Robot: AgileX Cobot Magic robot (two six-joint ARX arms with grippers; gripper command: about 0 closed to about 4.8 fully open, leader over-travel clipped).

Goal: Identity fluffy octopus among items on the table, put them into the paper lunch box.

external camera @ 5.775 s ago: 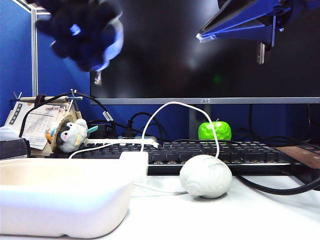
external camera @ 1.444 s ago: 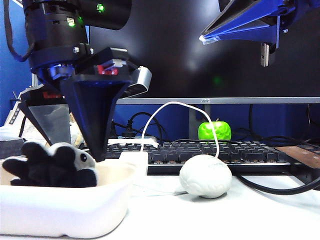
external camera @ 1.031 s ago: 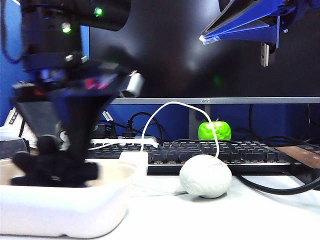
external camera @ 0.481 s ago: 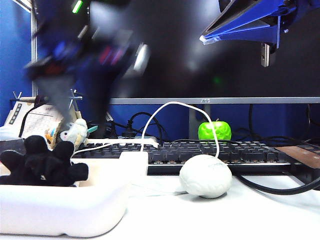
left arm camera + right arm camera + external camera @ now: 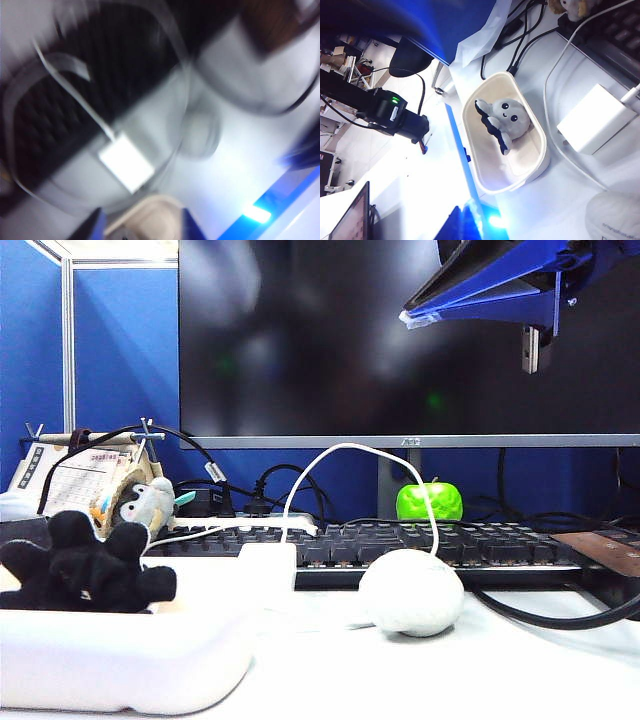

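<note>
Left gripper: wrist view smeared by motion, jaws' state cannot be told. Right gripper [image 5: 405,317]: high at upper right of the exterior view, closed and empty. Fluffy octopus [image 5: 502,120] lies inside the paper lunch box [image 5: 538,156] on the bench [image 5: 520,670], placed there by the left gripper.

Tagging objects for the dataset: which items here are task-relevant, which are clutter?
Task items:
fluffy octopus, lying in the paper lunch box

Clutter:
white brain-shaped ball
green apple
keyboard
grey-white plush
white charger block
monitor
</note>
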